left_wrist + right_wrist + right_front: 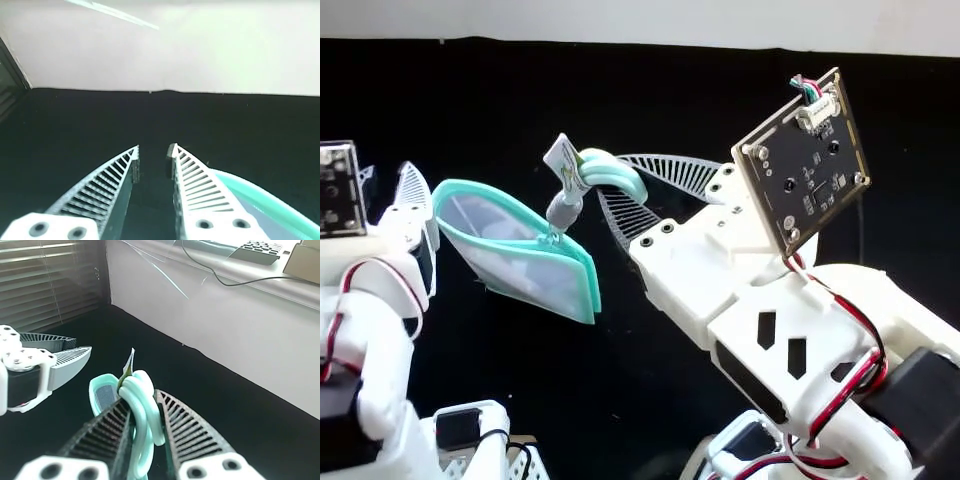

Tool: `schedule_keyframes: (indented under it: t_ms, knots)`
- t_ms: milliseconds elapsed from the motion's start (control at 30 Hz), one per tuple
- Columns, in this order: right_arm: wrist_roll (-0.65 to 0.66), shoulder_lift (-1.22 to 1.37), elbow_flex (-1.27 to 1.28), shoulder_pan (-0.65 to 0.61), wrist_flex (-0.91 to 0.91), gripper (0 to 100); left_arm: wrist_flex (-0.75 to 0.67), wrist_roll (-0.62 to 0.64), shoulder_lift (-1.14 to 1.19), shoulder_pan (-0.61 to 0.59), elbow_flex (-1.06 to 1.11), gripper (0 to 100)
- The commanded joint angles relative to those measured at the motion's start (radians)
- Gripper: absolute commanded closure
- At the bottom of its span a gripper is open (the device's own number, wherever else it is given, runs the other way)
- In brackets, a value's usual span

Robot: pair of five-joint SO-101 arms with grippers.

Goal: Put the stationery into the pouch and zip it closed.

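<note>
Left claw [152, 155]: mine on the left side, released. The white ribbed fingers stand a little apart with nothing between the tips.
Left claw's place: raised over the desk, just beside the left end of the pouch. The pouch's teal edge runs along the outside of one finger.
Pouch [515, 250]: teal-rimmed with a pale see-through panel. It hangs in the air between my two claws, tilted and clear of the desk. I cannot tell whether its zip is closed.
Grey pull [560, 211]: rises from the pouch's upper edge toward the strap.
Tag [563, 160]: a small white tag sticking up at the strap's left side.
Teal strap [617, 176]: a thick rounded loop joined to the pouch by the grey pull, bunched between my right fingers.
Right claw [142, 399]: clenched on the teal strap, its black ribbed fingers pressing the loop from both sides and holding the pouch up by it.
Camera board [805, 160]: a dark circuit board with coloured wires, mounted on my right arm above the white housing.
Desk [75, 120]: covered in plain black cloth that runs back to the wall.
Blinds [45, 275]: horizontal slats, closed, on the room's left side.
Wall [175, 50]: plain white, rising straight from the back edge of the desk.
Ledge [260, 277]: a white shelf along the top of the wall.
Cable [205, 267]: a thin dark lead trailing across the ledge.
Keyboard [257, 250]: dark, lying on the ledge to the right.
</note>
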Motion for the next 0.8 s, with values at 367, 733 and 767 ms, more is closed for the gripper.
schedule_keyframes:
  t_ms: [367,733,767]
  knots:
    - [-0.015,-0.013,-0.025,0.015,-0.004,99.2,0.219,-0.008,-0.002,-0.016,-0.058,99]
    - [-0.015,-0.013,-0.033,0.015,0.001,99.2,-0.02,-0.006,-0.001,-0.165,0.351,99]
    - [-0.015,-0.013,-0.033,0.015,0.001,99.2,-0.057,-0.006,-0.001,-0.165,0.39,99]
